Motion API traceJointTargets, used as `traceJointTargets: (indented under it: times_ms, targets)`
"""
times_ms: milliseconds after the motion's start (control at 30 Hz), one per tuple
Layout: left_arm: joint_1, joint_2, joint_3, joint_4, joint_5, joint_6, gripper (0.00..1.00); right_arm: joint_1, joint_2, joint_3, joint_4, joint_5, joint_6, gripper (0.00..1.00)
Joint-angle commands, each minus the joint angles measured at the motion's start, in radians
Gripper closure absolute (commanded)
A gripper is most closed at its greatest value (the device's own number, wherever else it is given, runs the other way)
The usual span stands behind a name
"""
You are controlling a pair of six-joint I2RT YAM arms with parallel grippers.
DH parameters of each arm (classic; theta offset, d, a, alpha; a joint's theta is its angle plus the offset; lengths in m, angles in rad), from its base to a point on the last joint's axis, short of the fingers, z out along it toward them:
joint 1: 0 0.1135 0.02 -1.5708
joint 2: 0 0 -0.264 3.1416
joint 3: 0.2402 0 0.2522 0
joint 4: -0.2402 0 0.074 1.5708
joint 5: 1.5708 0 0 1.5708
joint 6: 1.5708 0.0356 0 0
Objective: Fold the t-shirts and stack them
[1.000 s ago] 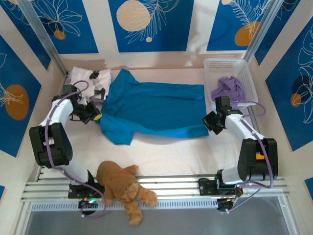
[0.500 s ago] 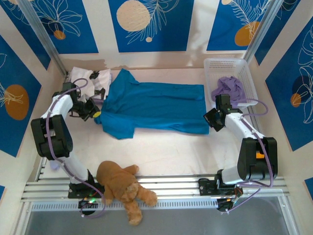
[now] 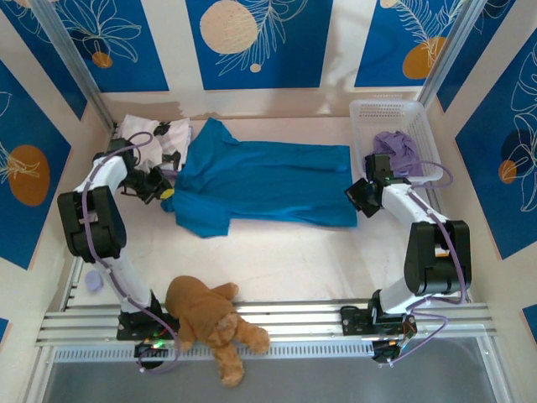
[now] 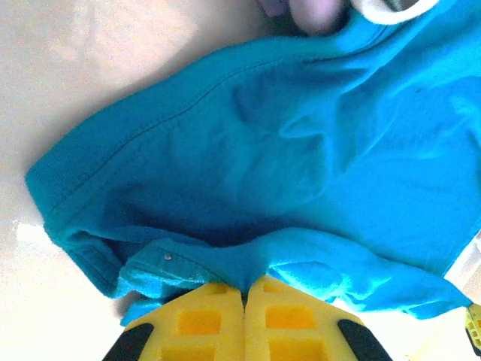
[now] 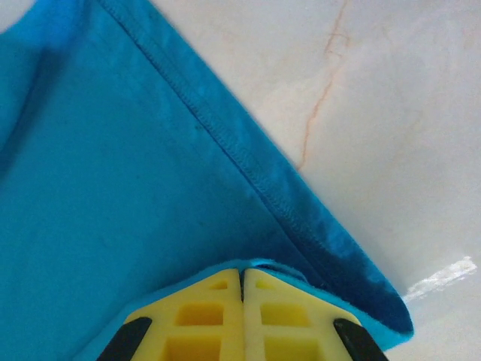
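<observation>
A large teal-blue t-shirt (image 3: 264, 185) lies spread across the middle of the table, its near half folded back over itself. My left gripper (image 3: 165, 191) is shut on the shirt's left edge; the left wrist view has its yellow jaws (image 4: 244, 287) pinching a fold of teal cloth (image 4: 301, 173). My right gripper (image 3: 356, 195) is shut on the shirt's right hem, and the right wrist view has cloth (image 5: 113, 195) caught between the closed yellow jaws (image 5: 242, 274). A white t-shirt with black blotches (image 3: 155, 136) lies at the back left. A lavender t-shirt (image 3: 396, 151) sits bunched in the basket.
A white plastic basket (image 3: 388, 111) stands at the back right. A brown plush teddy bear (image 3: 211, 321) lies on the metal rails at the near edge. Bare pale table (image 3: 294, 256) runs between the shirt and the rails. Blue patterned walls close in the sides and back.
Both grippers have moved toward the back of the table with the shirt's near edge. The near part of the teal shirt now lies folded over the rest, leaving more bare table in front.
</observation>
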Motion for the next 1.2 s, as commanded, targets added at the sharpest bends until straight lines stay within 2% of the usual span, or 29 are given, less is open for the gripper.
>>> traceJointTargets:
  times_ms: [0, 67, 200, 233, 267, 367, 500, 667, 900, 1167]
  targets:
    - [0.017, 0.026, 0.055, -0.044, -0.015, 0.044, 1.0, 0.007, 0.011, 0.034, -0.032, -0.002, -0.018, 1.0]
    - [0.016, 0.034, 0.061, -0.042, -0.013, 0.043, 1.0, 0.008, 0.004, 0.029, -0.032, 0.007, -0.018, 1.0]
    - [0.016, 0.042, 0.06, -0.027, -0.015, 0.037, 1.0, 0.007, -0.007, 0.038, -0.04, -0.007, -0.047, 0.86]
    - [0.015, 0.042, 0.061, -0.026, -0.01, 0.034, 0.88, 0.01, -0.012, 0.042, -0.05, -0.013, -0.056, 0.8]
    - [0.016, 0.041, 0.061, -0.026, -0.005, 0.034, 0.81, 0.013, -0.023, 0.046, -0.058, -0.018, -0.064, 0.72]
    - [0.016, 0.012, 0.052, -0.029, -0.015, 0.043, 0.68, 0.027, -0.07, 0.041, -0.089, -0.017, -0.073, 0.66]
    - [0.017, -0.032, 0.034, -0.04, -0.049, 0.063, 0.53, 0.063, -0.165, 0.015, -0.133, 0.012, -0.08, 0.64]
    - [0.017, -0.047, -0.025, -0.01, -0.03, 0.057, 0.49, 0.101, -0.229, -0.02, -0.154, -0.019, -0.072, 0.62]
    - [0.017, -0.063, -0.106, 0.031, -0.027, 0.062, 0.43, 0.146, -0.155, -0.038, -0.079, -0.129, -0.061, 0.61]
    - [0.017, -0.034, -0.12, 0.056, 0.028, 0.047, 0.4, 0.181, -0.034, 0.002, -0.041, -0.183, -0.065, 0.62]
